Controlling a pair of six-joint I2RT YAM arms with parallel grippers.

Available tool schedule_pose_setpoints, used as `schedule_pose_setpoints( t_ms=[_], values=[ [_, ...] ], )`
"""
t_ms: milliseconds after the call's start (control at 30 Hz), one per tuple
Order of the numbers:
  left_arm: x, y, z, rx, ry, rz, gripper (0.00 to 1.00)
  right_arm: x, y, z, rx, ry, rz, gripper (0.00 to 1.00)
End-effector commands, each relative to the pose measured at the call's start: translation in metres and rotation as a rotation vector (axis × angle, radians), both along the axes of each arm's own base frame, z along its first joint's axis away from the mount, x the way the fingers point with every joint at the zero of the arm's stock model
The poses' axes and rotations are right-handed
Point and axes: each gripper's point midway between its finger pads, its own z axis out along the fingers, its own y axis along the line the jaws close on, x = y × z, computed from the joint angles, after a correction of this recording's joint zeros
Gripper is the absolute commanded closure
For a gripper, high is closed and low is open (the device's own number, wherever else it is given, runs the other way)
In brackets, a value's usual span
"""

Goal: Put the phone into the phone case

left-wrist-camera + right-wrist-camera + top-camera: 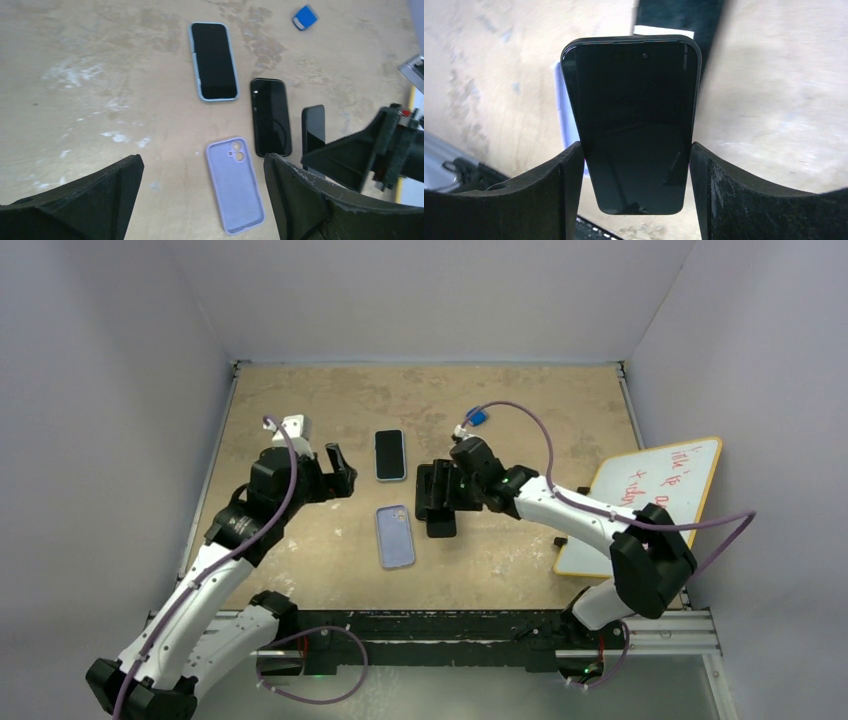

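Firmly, the right tool (636, 147) grips a glossy black phone (636, 110) by its long edges, its rounded corners jutting past the matte black fingers. Flat on the mottled tan desk (75, 75) lies the lilac case (235, 186), smooth and rounded, with a camera cut-out, near that tool and apart from the phone. The left tool (201, 159) gapes wide, empty, near the case.

You can't read the red writing on the whiteboard (670, 475), it's too small. From above, the phone (631, 115) merges into the black right gripper (438, 502). In the right wrist view the phone covers most of a pale sliver (568, 115) you can't identify, and the table (774, 100) behind is blurred.
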Motion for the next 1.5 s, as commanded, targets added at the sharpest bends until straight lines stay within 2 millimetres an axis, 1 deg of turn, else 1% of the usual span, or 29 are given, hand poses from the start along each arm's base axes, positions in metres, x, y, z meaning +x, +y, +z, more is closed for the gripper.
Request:
schedule_pose_setpoints(
  t_ms=[0, 100, 167, 300, 400, 567, 733, 1000, 1067, 1300, 1467],
  values=[
    [-0.004, 0.042, 0.015, 0.155, -0.077, 0.126, 0.05, -0.008, 0.053, 0.034, 0.156, -0.101, 0.139, 0.46],
    [-0.008, 0.065, 0.019, 0.203, -0.109, 0.217, 0.05, -0.016, 0.074, 0.032, 0.177, -0.098, 0.176, 0.46],
    [-0.011, 0.072, 0.023, 0.213, -0.125, 0.249, 0.05, -0.019, 0.086, 0.028, 0.179, -0.082, 0.189, 0.46],
    [-0.014, 0.076, 0.029, 0.205, -0.148, 0.260, 0.05, -0.026, 0.107, 0.027, 0.202, -0.079, 0.194, 0.46],
    [-0.014, 0.077, 0.029, 0.206, -0.154, 0.266, 0.05, -0.028, 0.122, 0.021, 0.206, -0.080, 0.196, 0.45],
    [-0.012, 0.075, 0.024, 0.219, -0.130, 0.254, 0.05, -0.031, 0.136, 0.009, 0.205, -0.048, 0.195, 0.45],
    [-0.011, 0.075, 0.024, 0.223, -0.127, 0.257, 0.05, -0.028, 0.139, 0.004, 0.189, -0.034, 0.161, 0.45],
    [-0.013, 0.073, 0.025, 0.211, -0.133, 0.248, 0.04, -0.027, 0.141, -0.010, 0.165, -0.016, 0.146, 0.45],
    [-0.013, 0.073, 0.026, 0.207, -0.135, 0.249, 0.04, -0.028, 0.137, -0.016, 0.136, -0.006, 0.139, 0.44],
    [-0.014, 0.074, 0.027, 0.204, -0.138, 0.252, 0.03, -0.033, 0.131, -0.026, 0.079, 0.007, 0.136, 0.41],
    [-0.014, 0.074, 0.025, 0.203, -0.134, 0.253, 0.03, -0.036, 0.128, -0.027, 0.058, 0.012, 0.131, 0.38]
  ],
)
